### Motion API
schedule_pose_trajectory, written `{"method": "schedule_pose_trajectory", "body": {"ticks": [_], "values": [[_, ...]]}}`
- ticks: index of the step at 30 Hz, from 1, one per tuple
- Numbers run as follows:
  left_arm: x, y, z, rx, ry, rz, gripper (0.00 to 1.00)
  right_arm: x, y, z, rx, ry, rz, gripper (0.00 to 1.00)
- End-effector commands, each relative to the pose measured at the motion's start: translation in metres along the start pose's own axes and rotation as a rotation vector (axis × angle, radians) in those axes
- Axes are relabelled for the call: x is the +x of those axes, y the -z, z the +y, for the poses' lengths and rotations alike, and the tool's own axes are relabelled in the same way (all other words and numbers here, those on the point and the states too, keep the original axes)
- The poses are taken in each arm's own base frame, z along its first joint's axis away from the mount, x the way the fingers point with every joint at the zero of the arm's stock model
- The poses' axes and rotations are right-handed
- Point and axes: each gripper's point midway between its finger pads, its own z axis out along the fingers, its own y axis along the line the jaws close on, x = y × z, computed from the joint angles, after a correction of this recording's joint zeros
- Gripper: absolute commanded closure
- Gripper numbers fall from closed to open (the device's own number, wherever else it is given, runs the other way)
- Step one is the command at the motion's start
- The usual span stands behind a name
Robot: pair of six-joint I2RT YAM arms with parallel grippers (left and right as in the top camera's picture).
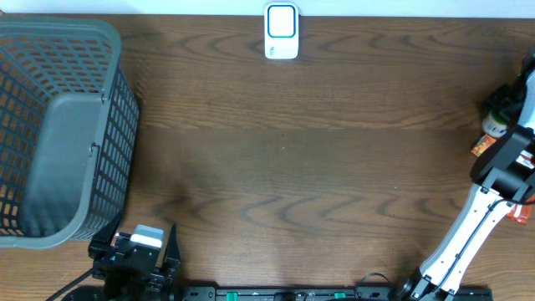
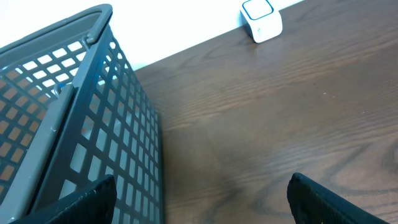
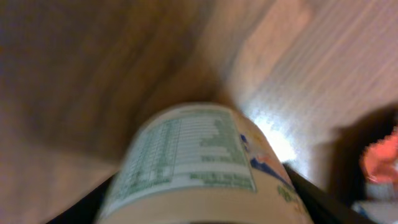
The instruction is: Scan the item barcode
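The item (image 3: 199,155) is a round container with a cream label and a green printed table. It shows at the bottom centre of the right wrist view, and my right gripper (image 3: 202,199) is shut on it, a dark finger (image 3: 317,199) on each side. From overhead the item (image 1: 494,124) is at the far right edge of the table, held by the right gripper (image 1: 500,140). Whether its barcode faces up I cannot tell. The white scanner (image 1: 282,32) with a blue-framed face stands at the back centre, far from the item. My left gripper (image 1: 144,232) rests open at the front left, holding nothing.
A large grey mesh basket (image 1: 109,50) fills the left side, its wall (image 2: 118,143) close beside my left gripper (image 2: 202,199). The scanner (image 2: 261,18) shows far off in the left wrist view. Something orange (image 1: 520,213) lies under the right arm at the table's right edge.
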Motion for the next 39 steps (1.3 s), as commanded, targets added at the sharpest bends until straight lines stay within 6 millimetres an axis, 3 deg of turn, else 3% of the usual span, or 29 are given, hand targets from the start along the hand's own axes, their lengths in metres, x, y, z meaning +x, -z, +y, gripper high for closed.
{"method": "schedule_pose_trajectory", "body": {"ticks": [1, 3, 4, 6, 7, 10, 14, 15, 18, 21, 24, 27, 29, 31, 35, 36, 39], "values": [[-0.001, 0.002, 0.001, -0.007, 0.003, -0.007, 0.13, 0.003, -0.02, -0.002, 0.011, -0.015, 0.032, 0.41], [-0.001, 0.002, 0.001, -0.007, 0.003, -0.007, 0.13, 0.002, -0.022, -0.004, 0.01, -0.025, 0.035, 0.38], [-0.001, 0.002, 0.001, -0.006, 0.003, -0.007, 0.13, 0.001, -0.019, -0.005, 0.002, -0.041, 0.031, 0.31], [-0.001, 0.002, 0.001, -0.007, 0.003, -0.007, 0.13, -0.001, -0.008, -0.005, -0.04, -0.054, 0.031, 0.07], [-0.001, 0.002, 0.001, -0.007, 0.003, -0.007, 0.13, -0.003, -0.002, -0.005, -0.065, -0.063, 0.028, 0.01], [-0.001, 0.002, 0.001, -0.006, 0.003, -0.007, 0.13, -0.013, 0.037, -0.018, -0.124, -0.127, -0.019, 0.01], [-0.001, 0.002, 0.001, -0.007, 0.003, -0.007, 0.13, -0.029, 0.117, -0.05, -0.209, -0.208, -0.16, 0.01], [-0.001, 0.002, 0.001, -0.006, 0.003, -0.007, 0.13, -0.03, 0.159, -0.058, -0.298, -0.238, -0.213, 0.01], [-0.001, 0.002, 0.001, -0.007, 0.003, -0.007, 0.13, -0.012, 0.243, -0.08, -0.443, -0.343, -0.3, 0.01], [-0.001, 0.002, 0.001, -0.006, 0.003, -0.007, 0.13, 0.019, 0.325, -0.09, -0.586, -0.342, -0.414, 0.01], [-0.001, 0.002, 0.001, -0.007, 0.003, -0.007, 0.13, 0.066, 0.417, -0.078, -0.823, -0.167, -0.561, 0.01], [-0.001, 0.002, 0.001, -0.007, 0.003, -0.007, 0.13, 0.145, 0.512, -0.051, -1.117, 0.249, -0.728, 0.01], [-0.001, 0.002, 0.001, -0.006, 0.003, -0.007, 0.13, 0.2, 0.547, -0.047, -1.187, 0.47, -0.824, 0.01], [-0.001, 0.002, 0.001, -0.007, 0.003, -0.007, 0.13, 0.238, 0.56, -0.052, -1.157, 0.565, -0.899, 0.01], [-0.001, 0.002, 0.001, -0.007, 0.003, -0.007, 0.13, 0.289, 0.564, -0.069, -1.099, 0.583, -0.936, 0.01], [-0.001, 0.002, 0.001, -0.006, 0.003, -0.007, 0.13, 0.315, 0.564, -0.076, -1.112, 0.605, -0.926, 0.01], [-0.001, 0.002, 0.001, -0.007, 0.003, -0.007, 0.13, 0.344, 0.557, -0.089, -1.109, 0.604, -0.899, 0.01]]}}
